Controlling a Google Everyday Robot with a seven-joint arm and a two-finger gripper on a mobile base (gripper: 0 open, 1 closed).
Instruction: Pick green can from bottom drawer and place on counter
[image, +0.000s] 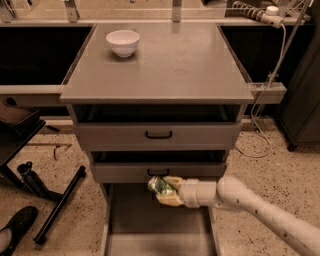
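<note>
The two-finger tool (165, 191) sits in the lower middle of the frame. Its yellowish fingers (173, 180) are closed tight around the small shiny green can (160, 185), one above it and one below. The can hangs over the open grey metal bottom drawer (150, 227), just in front of the middle drawer's black handle (158, 172). The thick white arm (260, 207) reaches in from the lower right corner, almost flat. The step looks like the lift out of the drawer. Next the can needs to go up past the drawer fronts and onto the wide flat grey bench (170, 70), away from the little white bowl (122, 42) at the upper left.
</note>
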